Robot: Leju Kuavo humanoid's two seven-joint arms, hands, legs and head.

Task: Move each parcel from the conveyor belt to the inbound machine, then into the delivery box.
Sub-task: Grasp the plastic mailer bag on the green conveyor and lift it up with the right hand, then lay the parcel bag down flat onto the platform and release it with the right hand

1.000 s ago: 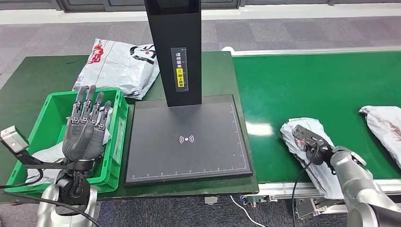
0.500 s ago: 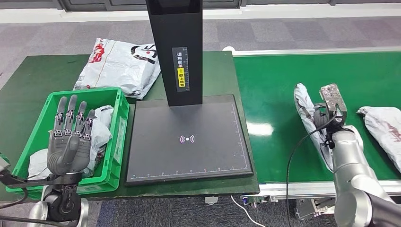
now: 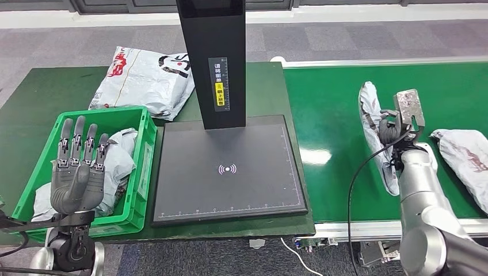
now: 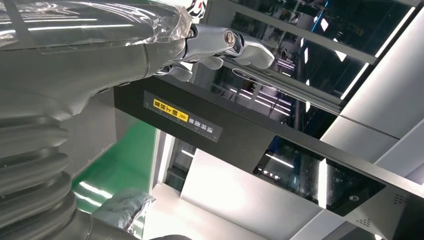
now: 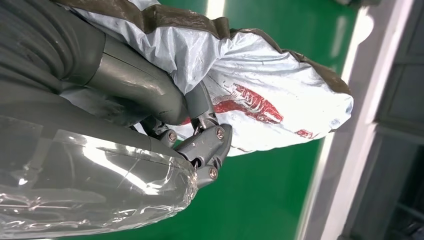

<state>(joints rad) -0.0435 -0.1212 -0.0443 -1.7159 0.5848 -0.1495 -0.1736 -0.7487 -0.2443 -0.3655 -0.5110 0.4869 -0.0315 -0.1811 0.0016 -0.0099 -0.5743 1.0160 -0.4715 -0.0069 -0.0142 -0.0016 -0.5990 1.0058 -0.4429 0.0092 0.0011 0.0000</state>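
Right hand (image 3: 390, 131) fingers visible on held parcel (image 3: 375, 133); second parcel (image 3: 464, 161) cut by frame edge.

— What sits on the tabletop (image 3: 40, 92)?
— A green crate (image 3: 145, 149) at its left edge, a black scanner (image 3: 230, 169) at its right edge, a white parcel (image 3: 147, 80) by the far edge.
— And the conveyor belt (image 3: 345, 98)?
— One grey parcel (image 3: 466, 158) at its right edge.

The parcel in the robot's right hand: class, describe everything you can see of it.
The parcel is a soft grey-white plastic mailer bag, crumpled, with red printing on it. The right hand grips it, and it hangs long and narrow, lifted over the green conveyor belt, with another parcel lying apart from it on the belt.
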